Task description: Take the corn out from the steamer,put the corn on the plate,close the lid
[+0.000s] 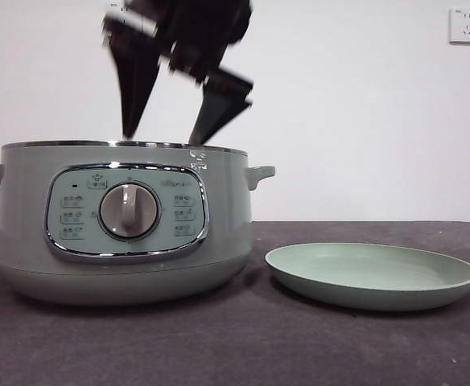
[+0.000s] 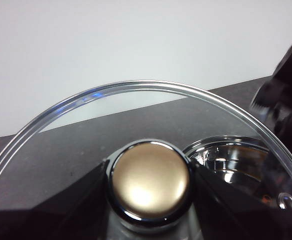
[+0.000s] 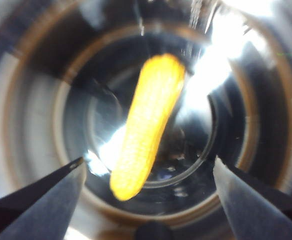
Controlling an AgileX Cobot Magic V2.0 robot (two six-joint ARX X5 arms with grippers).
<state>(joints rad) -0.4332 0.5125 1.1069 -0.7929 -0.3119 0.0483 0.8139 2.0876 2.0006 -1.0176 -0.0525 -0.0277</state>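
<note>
Right claw [image 1: 164, 138], jaws spread, hangs above the open steamer [image 1: 122, 221], with the corn [image 3: 147, 125] lying inside. Left claw [image 2: 148, 182] pinches the lid [image 2: 136, 95] knob; the plate [image 1: 372, 275] sits beside the steamer.

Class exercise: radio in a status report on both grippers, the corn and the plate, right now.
Left gripper shut on lid knob, lid held off. Right gripper open above corn inside steamer. Plate holds nothing. No obstruction seen.

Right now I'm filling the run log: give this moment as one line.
left gripper: shut on lid, held off pot | right gripper: open, over steamer | corn: inside | plate: bare
</note>
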